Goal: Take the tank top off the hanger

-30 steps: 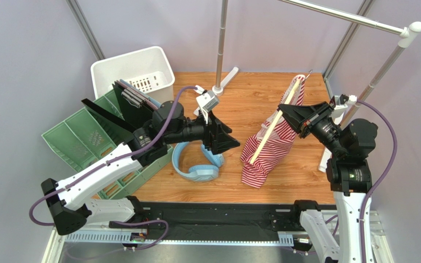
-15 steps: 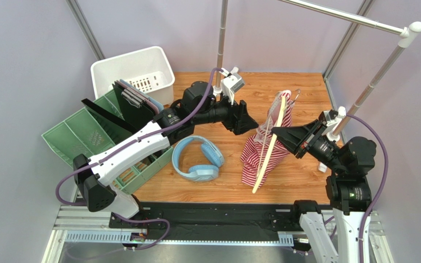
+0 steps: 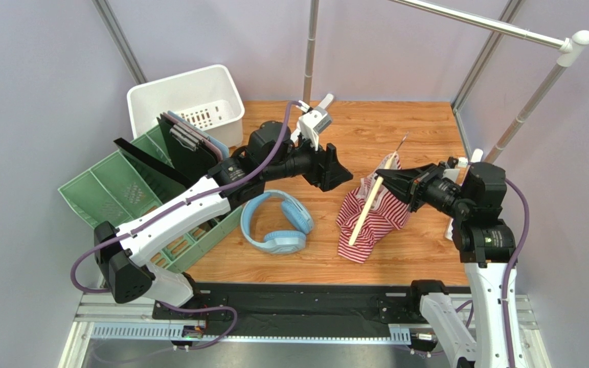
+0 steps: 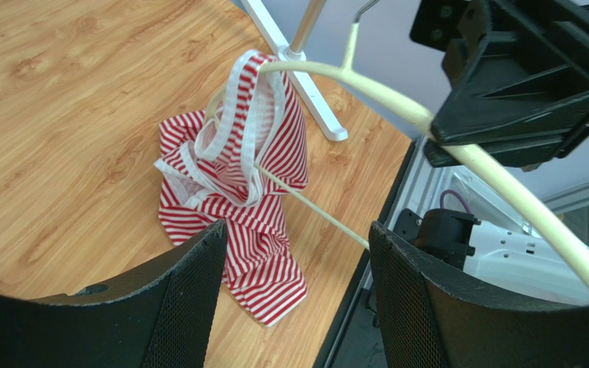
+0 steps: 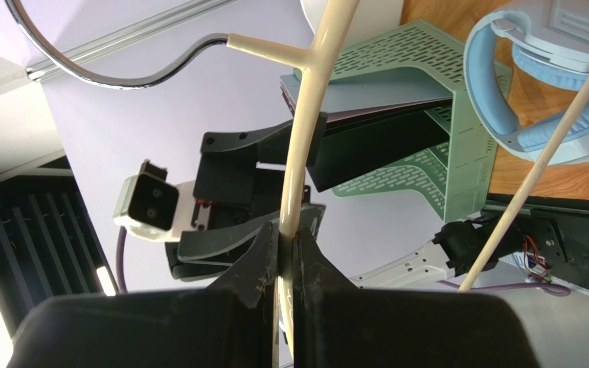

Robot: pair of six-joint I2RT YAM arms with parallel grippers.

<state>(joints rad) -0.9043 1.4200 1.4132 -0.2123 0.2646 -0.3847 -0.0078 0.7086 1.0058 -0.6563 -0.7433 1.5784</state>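
Note:
The red and white striped tank top [image 3: 368,220] lies bunched on the wooden table, one white-edged strap still looped over the cream hanger [image 3: 366,209]. My right gripper [image 3: 388,182] is shut on the hanger's arm and holds it tilted, grey hook [image 3: 402,143] pointing away. In the right wrist view the hanger [image 5: 306,146] runs between the shut jaws of the right gripper [image 5: 288,244]. My left gripper [image 3: 339,170] is open and empty, left of the garment. In the left wrist view its fingers [image 4: 168,307] frame the tank top [image 4: 238,192] and hanger [image 4: 405,109] beyond.
Blue headphones [image 3: 277,222] lie on the table left of the garment. A green rack [image 3: 121,192] with dark folders and a white bin [image 3: 186,103] stand at the left. The clothes rack's silver rail [image 3: 489,23], post [image 3: 310,61] and white foot [image 4: 305,77] are at the back and right.
My right gripper has lowered the hanger, and the tank top has sunk onto the table in a bunch. My left gripper swung to the rear and right toward the garment, then drew back slightly.

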